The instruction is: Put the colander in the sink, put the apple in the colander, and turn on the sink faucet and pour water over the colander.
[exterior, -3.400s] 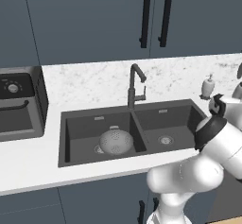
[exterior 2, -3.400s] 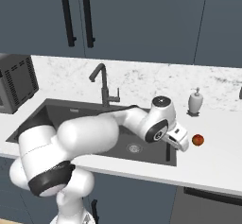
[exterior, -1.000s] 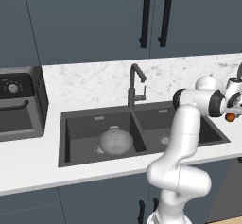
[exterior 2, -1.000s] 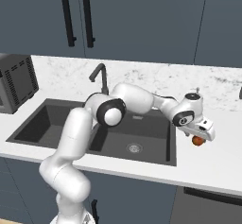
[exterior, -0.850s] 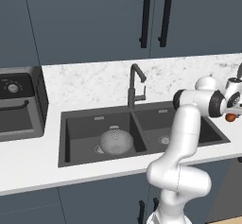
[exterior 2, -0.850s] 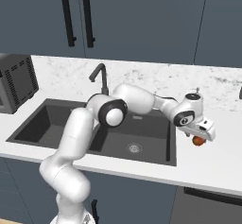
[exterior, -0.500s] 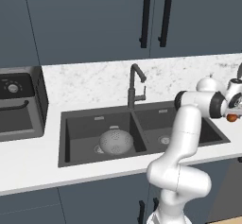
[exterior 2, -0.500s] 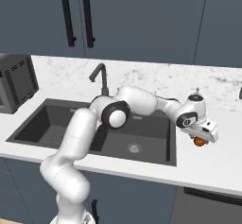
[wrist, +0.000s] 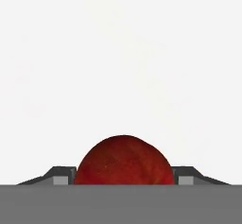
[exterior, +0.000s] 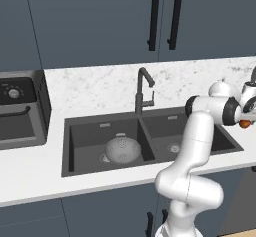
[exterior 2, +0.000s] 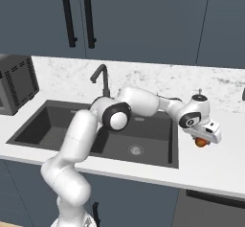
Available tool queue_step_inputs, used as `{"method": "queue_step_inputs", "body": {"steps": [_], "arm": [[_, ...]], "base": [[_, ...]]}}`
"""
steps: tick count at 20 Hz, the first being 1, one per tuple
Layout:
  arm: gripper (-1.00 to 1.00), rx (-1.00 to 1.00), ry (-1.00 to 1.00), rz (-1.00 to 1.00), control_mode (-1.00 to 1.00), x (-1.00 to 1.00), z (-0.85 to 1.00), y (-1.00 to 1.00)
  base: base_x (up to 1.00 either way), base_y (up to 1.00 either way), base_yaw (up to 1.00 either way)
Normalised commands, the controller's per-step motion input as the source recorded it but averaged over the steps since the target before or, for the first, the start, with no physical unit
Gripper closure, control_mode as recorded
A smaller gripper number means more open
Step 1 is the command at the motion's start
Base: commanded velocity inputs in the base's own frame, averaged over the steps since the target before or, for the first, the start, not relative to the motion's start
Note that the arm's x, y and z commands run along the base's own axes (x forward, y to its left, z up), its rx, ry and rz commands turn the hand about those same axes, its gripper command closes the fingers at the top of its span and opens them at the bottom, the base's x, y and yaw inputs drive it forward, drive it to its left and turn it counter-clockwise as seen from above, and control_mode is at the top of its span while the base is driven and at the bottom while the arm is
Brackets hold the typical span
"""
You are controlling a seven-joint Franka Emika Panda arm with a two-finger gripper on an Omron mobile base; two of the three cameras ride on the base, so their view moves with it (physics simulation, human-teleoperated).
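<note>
On the white counter right of the sink (exterior: 80,131), my gripper (exterior 2: 203,139) reaches down over the small red-orange apple (exterior 2: 201,142). In the hand view the apple (wrist: 124,161) sits between the two dark fingertips (wrist: 64,176), which press against its sides, so the gripper (wrist: 124,178) is shut on it. At the right edge of the left base view the apple (exterior: 244,124) peeks out under the gripper (exterior: 245,120). The light-grey colander (exterior: 122,148) rests in the left basin. The dark faucet (exterior: 142,88) stands behind the divider, also seen as the faucet (exterior 2: 100,77).
A dark appliance (exterior: 20,111) stands on the counter left of the sink, seen as a black box (exterior 2: 16,85) from the right. Dark cabinets (exterior: 160,18) hang above. My arm stretches across the right basin (exterior 2: 139,147).
The jaws have closed in from wide apart onto the apple's sides. The hand has moved right, over the apple, and the apple has stayed on the counter.
</note>
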Motion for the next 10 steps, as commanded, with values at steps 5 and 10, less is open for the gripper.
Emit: {"method": "queue_step_inputs", "body": {"steps": [5,10], "arm": [[1.0,0.0,-0.02,0.0,-1.0,-0.28,0.22,0.36],[1.0,0.0,-0.01,0.02,-1.0,-0.17,0.19,0.64]], "base": [[0.0,0.0,0.0],[0.0,0.0,0.0]]}}
